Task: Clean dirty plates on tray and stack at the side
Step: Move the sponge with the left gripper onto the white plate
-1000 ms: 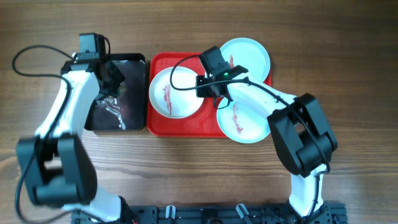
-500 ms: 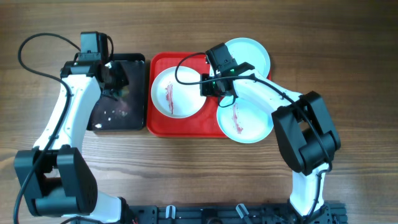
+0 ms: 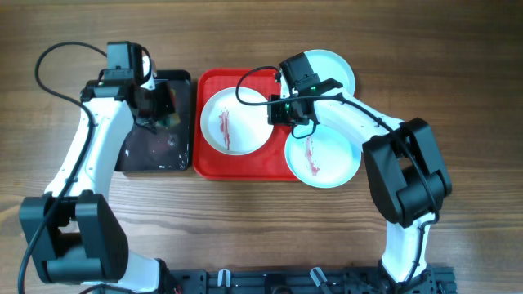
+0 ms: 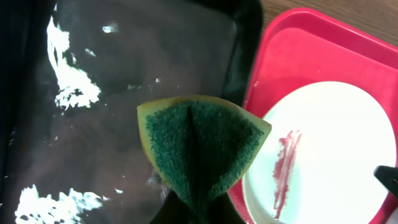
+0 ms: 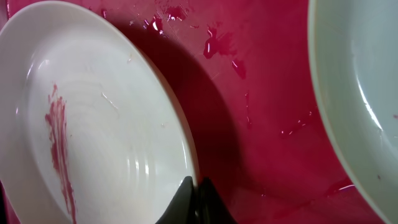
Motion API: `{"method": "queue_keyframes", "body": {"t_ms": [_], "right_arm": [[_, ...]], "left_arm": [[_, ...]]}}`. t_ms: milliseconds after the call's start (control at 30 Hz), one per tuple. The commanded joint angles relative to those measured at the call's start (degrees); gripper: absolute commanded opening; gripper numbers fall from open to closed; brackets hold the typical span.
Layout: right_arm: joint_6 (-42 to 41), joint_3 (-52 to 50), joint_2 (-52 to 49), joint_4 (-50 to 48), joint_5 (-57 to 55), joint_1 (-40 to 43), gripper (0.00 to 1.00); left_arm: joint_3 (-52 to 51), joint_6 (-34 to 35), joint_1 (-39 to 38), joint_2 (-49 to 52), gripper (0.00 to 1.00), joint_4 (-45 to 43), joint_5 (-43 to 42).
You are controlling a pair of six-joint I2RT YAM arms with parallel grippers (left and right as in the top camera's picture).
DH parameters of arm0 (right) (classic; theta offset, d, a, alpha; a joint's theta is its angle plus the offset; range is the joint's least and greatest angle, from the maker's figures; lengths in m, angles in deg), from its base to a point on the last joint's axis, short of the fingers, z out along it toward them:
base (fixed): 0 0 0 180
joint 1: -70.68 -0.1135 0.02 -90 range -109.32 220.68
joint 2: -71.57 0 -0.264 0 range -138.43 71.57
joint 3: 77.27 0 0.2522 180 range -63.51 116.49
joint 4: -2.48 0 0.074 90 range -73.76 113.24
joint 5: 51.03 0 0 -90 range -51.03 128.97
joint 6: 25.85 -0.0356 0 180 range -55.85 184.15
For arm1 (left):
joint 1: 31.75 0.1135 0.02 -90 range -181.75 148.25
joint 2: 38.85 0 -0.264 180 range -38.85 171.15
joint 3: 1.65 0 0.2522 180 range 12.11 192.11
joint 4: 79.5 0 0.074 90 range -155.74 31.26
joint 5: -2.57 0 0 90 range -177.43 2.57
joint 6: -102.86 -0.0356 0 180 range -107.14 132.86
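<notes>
Since a second ago the left gripper (image 3: 155,102), clamped on a folded green-and-yellow sponge (image 4: 199,146), has swung across the black tray (image 4: 124,37) toward the red tray (image 3: 245,167). The right gripper (image 5: 194,199), pinching the white plate (image 3: 245,135) by its rim, has drifted slightly right. That smeared plate lies in the red tray's left half, so I judge the wipe goes best with the rim held steady and the sponge's green face drawn firmly along the red streak.
</notes>
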Motion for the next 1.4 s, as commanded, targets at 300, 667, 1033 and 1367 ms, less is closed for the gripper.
{"method": "queue_keyframes", "body": {"t_ms": [300,667,1033,1367], "right_arm": [[1.0,1.1,-1.5,0.3,1.8,-0.1,0.04],[1.0,1.1,-1.5,0.3,2.0,-0.1,0.05],[0.8,1.1,-1.5,0.3,2.0,-0.1,0.04],[0.8,1.1,-1.5,0.3,2.0,-0.1,0.04]], "left_arm": [[-0.1,3.9,-10.0,4.5,0.04,-6.1,-3.1],[-0.1,3.8,-14.6,18.1,0.04,-11.6,-4.0],[-0.1,-0.7,-18.6,21.8,0.04,-6.9,-21.0],[-0.1,5.4,-18.3,21.8,0.04,-8.2,-4.5]]}}
